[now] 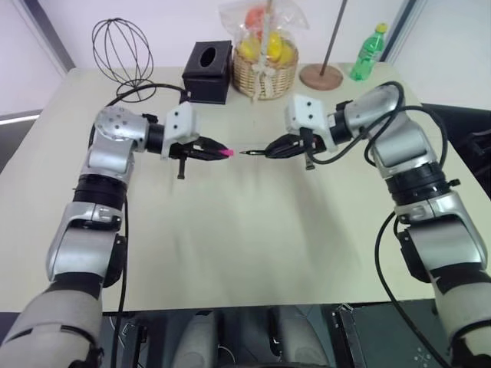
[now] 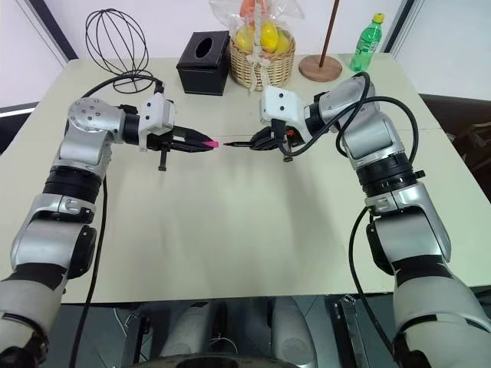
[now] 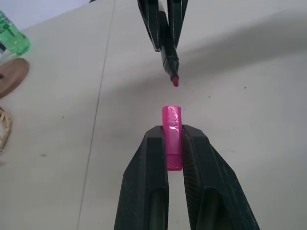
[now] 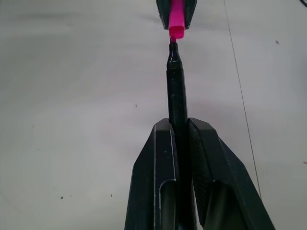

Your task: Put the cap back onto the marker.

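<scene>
Above table (image 1: pixel 253 230) centre | left gripper (image 1: pixel 220 152) clamped on cap (image 3: pixel 171 125), open end facing 3 o'clock | right gripper (image 1: pixel 265 151) clamped on marker (image 4: pixel 176 81), tip near cap mouth, not inside | advice: hold both on one axis, close gap slowly, push straight.

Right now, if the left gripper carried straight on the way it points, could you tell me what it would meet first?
Most likely the marker tip held by the right gripper: the cap in the left gripper faces it across a small gap, roughly aligned.
</scene>
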